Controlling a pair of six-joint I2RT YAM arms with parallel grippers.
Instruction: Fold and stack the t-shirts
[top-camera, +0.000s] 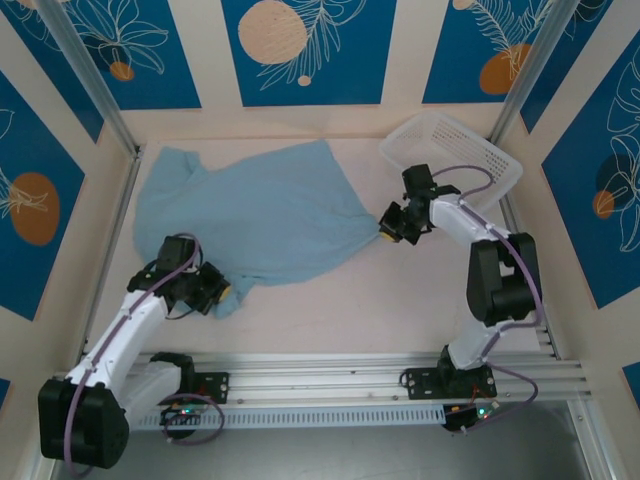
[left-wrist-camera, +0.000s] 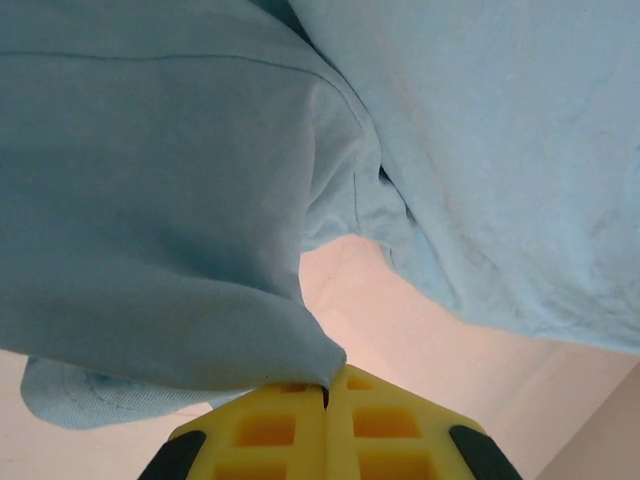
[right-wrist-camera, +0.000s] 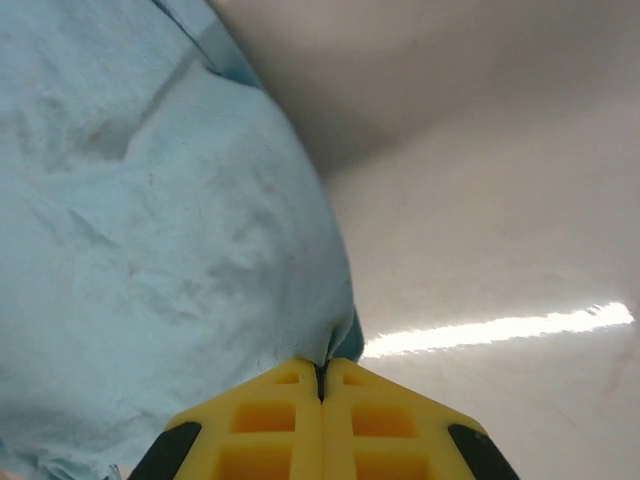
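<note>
Sky-blue cotton t-shirt (top-camera: 260, 215) is lying spread over the far-left part of the table (top-camera: 400, 300). The left end effector (top-camera: 222, 292) is clamping its near-left edge and the right end effector (top-camera: 385, 228) is pinching its right corner. The step appears to be spreading before the first fold, and the next move is calling for an even, taut pull. No writing is showing

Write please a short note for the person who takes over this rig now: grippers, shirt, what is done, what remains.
Left gripper: shut on the t-shirt, at its near left corner.
Right gripper: shut on the t-shirt's right edge, near the white basket.
T-shirt: spread on the table between the arms, rumpled, unfolded.
Done: both ends gripped. Left: every fold, then stacking.
</note>
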